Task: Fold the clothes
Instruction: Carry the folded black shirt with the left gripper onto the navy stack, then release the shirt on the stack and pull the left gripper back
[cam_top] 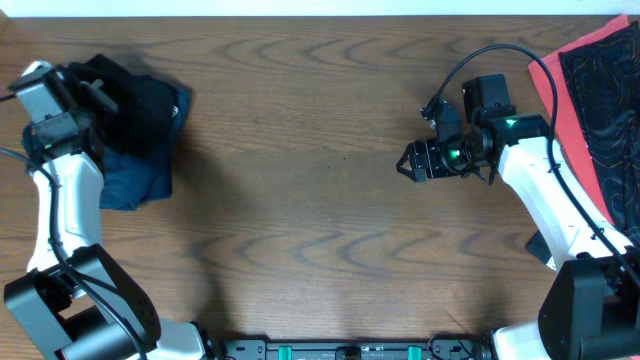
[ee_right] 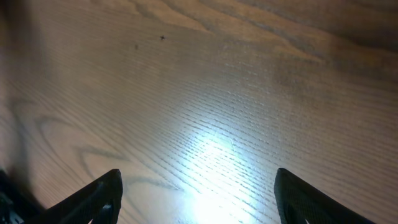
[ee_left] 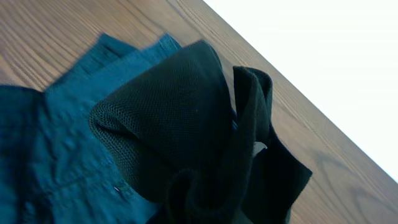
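Note:
A black knit garment (cam_top: 140, 105) lies bunched on a teal-blue garment (cam_top: 135, 178) at the far left of the table. My left gripper (cam_top: 100, 92) is at the black garment's left edge. In the left wrist view the black garment (ee_left: 174, 124) is pulled up in folds toward the camera over the teal garment (ee_left: 50, 143), and it hides the fingers. My right gripper (cam_top: 408, 163) is open and empty over bare wood right of centre; in the right wrist view (ee_right: 198, 186) both fingers are wide apart.
A red cloth (cam_top: 552, 85) and a black patterned cloth (cam_top: 605, 95) lie at the far right edge, behind the right arm. The wooden table (cam_top: 300, 200) lies between the arms.

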Motion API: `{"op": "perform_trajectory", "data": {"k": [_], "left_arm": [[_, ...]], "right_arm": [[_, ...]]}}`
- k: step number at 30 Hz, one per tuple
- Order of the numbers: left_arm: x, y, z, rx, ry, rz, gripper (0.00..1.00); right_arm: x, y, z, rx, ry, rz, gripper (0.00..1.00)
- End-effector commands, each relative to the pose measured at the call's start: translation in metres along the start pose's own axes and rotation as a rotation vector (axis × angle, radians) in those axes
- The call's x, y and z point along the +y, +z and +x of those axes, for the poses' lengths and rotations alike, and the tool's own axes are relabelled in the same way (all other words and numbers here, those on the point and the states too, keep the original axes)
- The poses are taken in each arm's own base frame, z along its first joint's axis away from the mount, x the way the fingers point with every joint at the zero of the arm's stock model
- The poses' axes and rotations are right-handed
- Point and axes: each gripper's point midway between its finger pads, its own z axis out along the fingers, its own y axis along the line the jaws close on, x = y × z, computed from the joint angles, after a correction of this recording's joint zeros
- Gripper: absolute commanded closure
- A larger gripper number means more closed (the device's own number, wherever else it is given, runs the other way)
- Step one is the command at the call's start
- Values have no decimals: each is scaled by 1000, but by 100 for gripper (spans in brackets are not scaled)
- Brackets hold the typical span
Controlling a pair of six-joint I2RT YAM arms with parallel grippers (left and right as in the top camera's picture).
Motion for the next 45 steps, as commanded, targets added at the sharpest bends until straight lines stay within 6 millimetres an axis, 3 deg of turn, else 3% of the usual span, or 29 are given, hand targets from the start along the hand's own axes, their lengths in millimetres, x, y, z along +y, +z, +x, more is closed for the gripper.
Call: {"op": "perform_trajectory", "data": {"k": [1, 4, 5, 6, 8, 9, 16, 22, 24, 25, 28, 32, 38, 41, 45], "left_arm": [[21, -5, -24, -70, -34, -59, 94], [36, -5, -29, -79, -51, -86, 93], [39, -6, -31, -82, -56, -92, 88], [43, -6, -32, -85, -61, -99, 57], [50, -7, -36, -96, -70, -107, 9], [52, -7, -37, -100, -72, -110, 2], [54, -7, -37, -92, -77, -108, 2], [28, -6, -26, -29, -71, 33, 2], [21, -5, -19, -2, -65, 50, 2], [17, -5, -13, 15, -58, 54, 2], [-6, -4, 8, 73, 24, 83, 2], [-53, -7, 48, 161, 168, 152, 2], [-112, -29, 131, 325, 495, 216, 2], [-118, -48, 172, 450, 594, 229, 2], [-101, -77, 199, 594, 626, 187, 2]], "right_arm": [[-4, -1, -1, -1, -10, 17, 24], [-4, -1, 0, 2, -5, 16, 24], [-4, -1, 0, 1, -5, 16, 24], [-4, -1, 0, 1, -6, 16, 24], [-4, -1, 0, 2, -5, 16, 24], [-4, -1, 0, 3, -5, 16, 24], [-4, -1, 2, 11, -1, 17, 24], [-7, -1, -1, -2, -7, 31, 22], [-7, -1, -4, -12, -12, 31, 15], [-7, -1, -6, -20, -15, 31, 1], [-7, -2, -12, -47, -27, 31, 1], [-6, -2, -24, -94, -49, 32, 1], [-12, -6, -47, -185, -85, 66, 1], [-19, -14, -64, -255, -100, 101, 1], [-32, -40, -79, -351, -41, 123, 1]]}}
